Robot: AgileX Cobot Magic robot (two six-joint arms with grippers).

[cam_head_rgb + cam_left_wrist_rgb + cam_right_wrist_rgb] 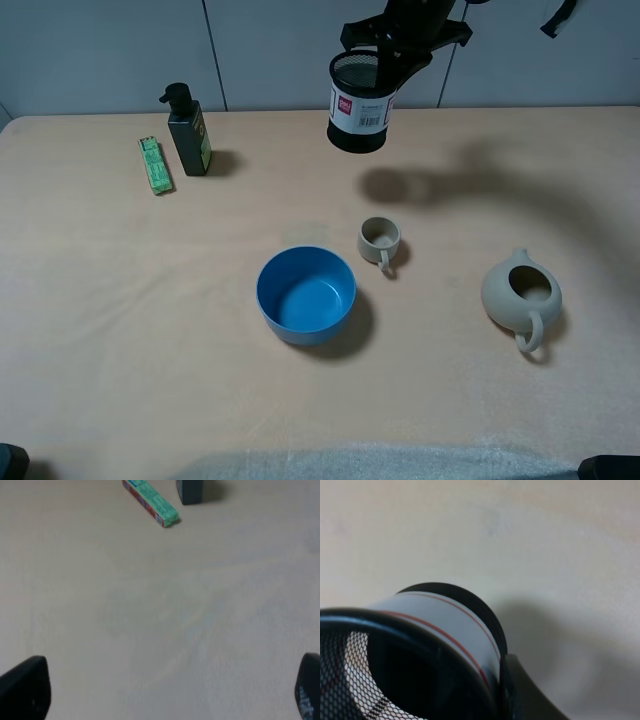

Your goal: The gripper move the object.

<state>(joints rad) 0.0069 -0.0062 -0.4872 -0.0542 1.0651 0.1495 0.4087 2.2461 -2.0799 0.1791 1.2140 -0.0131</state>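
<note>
The object, a black wire-mesh pen cup (360,105) with a white barcode label, hangs tilted in the air above the far middle of the table. My right gripper (395,55) is shut on its rim from above. Up close in the right wrist view, the cup's mesh wall and white-and-red label (420,645) fill the lower left of the frame, with one black finger (525,690) against the outside. The cup's shadow (400,185) falls on the cloth below. In the left wrist view my left gripper (170,690) is open over bare cloth, with nothing between its fingers.
A blue bowl (306,294) sits mid-table, with a small beige mug (380,241) just right of it and a beige teapot (522,294) farther right. A dark pump bottle (188,130) and a green box (155,165) stand at the far left.
</note>
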